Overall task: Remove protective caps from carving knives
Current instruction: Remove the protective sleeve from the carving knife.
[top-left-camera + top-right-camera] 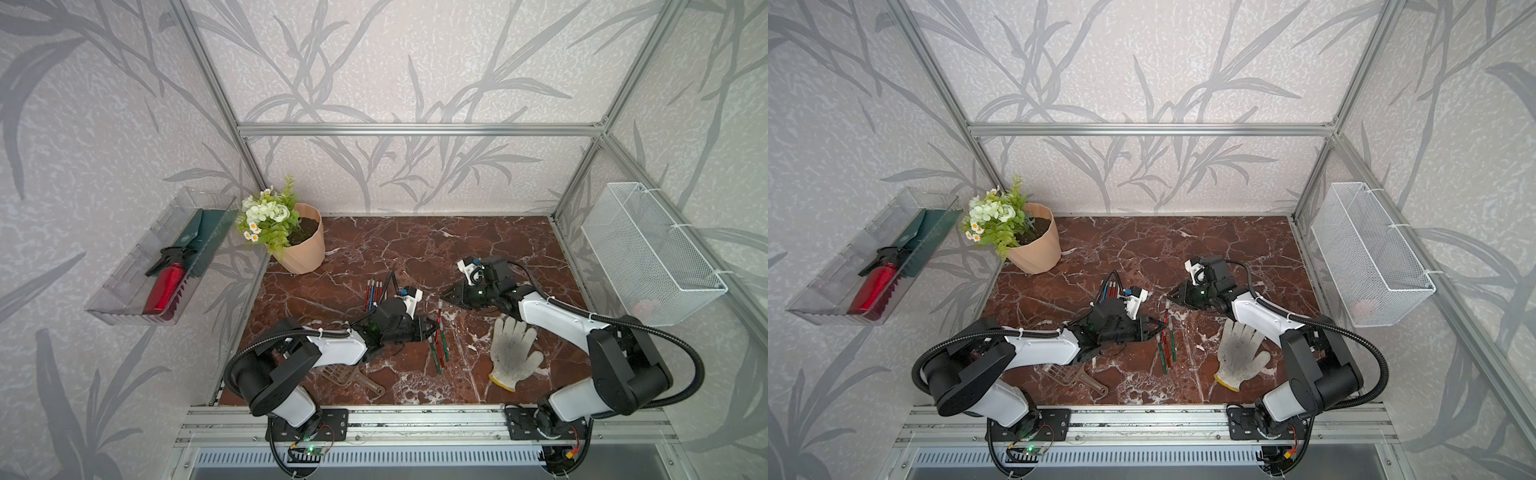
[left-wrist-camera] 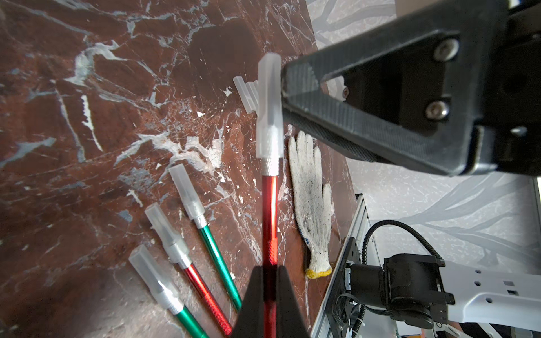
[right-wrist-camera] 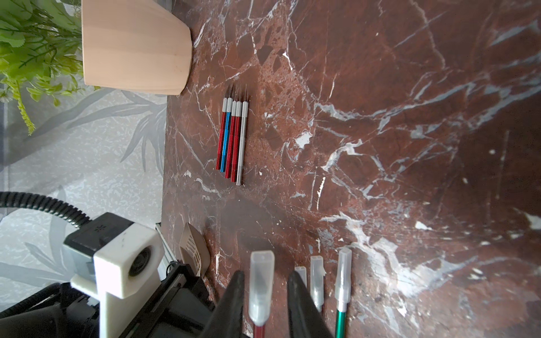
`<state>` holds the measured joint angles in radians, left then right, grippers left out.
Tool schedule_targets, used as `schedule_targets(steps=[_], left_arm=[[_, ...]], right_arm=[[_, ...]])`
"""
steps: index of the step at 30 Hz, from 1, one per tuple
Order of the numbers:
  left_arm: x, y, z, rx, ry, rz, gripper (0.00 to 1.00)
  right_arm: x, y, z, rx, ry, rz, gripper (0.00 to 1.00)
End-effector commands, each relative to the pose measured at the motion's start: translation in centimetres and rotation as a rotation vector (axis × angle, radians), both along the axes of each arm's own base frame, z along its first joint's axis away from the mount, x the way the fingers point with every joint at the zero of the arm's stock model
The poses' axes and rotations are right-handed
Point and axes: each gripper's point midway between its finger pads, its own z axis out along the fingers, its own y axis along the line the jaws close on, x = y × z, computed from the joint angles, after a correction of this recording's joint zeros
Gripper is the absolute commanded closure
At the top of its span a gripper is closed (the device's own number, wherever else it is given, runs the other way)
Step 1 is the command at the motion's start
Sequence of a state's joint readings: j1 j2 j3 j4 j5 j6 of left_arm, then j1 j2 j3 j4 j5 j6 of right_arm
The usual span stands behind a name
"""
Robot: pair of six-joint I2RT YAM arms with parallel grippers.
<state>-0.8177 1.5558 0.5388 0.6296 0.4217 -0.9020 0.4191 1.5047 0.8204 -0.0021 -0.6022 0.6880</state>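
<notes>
Cap grab, centre of both top views

Clamping a red carving knife tight in the left gripper, straddling its protective cap with the right gripper, jaws part-open either side. Capped knives just below, glove lower right, bare knives upper left.

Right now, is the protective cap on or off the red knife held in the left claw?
On. The translucent cap covers the blade end of the red knife, down to its silver collar.
</notes>
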Motion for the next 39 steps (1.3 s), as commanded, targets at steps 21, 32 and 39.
schedule_targets(steps=[21, 32, 39], left_arm=[[0.0, -0.2, 0.4, -0.023, -0.003, -0.01, 0.94], [-0.2, -0.2, 0.2, -0.017, -0.001, -0.02, 0.94], [-0.3, -0.1, 0.0, -0.006, 0.001, -0.023, 0.94]], right_arm=[[1.0, 1.0, 0.9, 0.014, -0.031, 0.012, 0.84], [1.7, 1.0, 2.2, 0.021, -0.068, -0.007, 0.88], [2.5, 0.9, 3.4, 0.029, -0.107, -0.034, 0.88]])
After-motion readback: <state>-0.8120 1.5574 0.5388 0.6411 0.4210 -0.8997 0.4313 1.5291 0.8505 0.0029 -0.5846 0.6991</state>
